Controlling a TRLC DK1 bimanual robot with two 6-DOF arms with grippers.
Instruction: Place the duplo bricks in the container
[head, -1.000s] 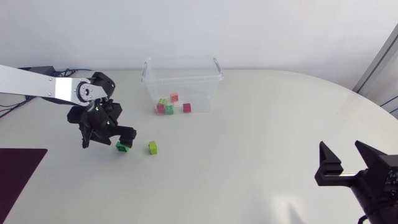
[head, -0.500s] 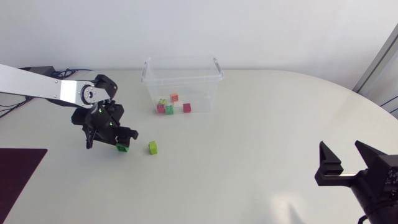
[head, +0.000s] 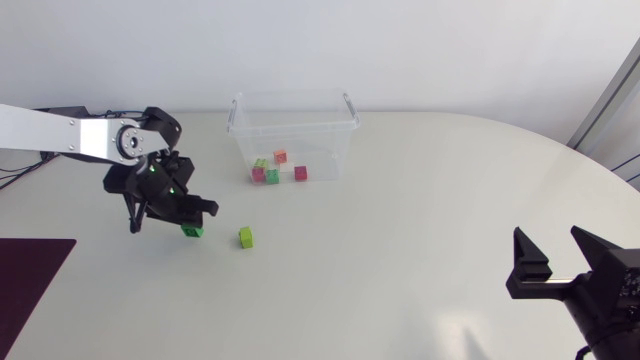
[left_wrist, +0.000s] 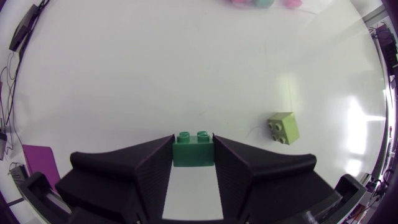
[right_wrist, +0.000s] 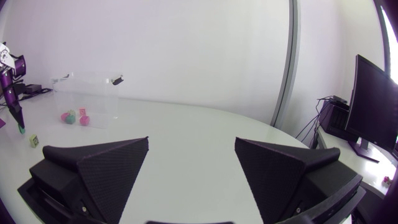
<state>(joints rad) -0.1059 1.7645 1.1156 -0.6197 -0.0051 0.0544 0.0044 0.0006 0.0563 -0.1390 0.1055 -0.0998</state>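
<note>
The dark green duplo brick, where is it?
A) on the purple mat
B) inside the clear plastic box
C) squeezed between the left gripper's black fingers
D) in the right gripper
C: the left wrist view shows the dark green duplo brick touched on both sides by the left gripper.

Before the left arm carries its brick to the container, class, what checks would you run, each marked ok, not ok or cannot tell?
1. Left gripper shut on green brick, both fingers touching: ok.
2. Green brick lifted off the table: cannot tell.
3. Container open on top: ok.
4. Lime brick apart from the left gripper: ok.
5. Right gripper far from the path: ok.
</note>
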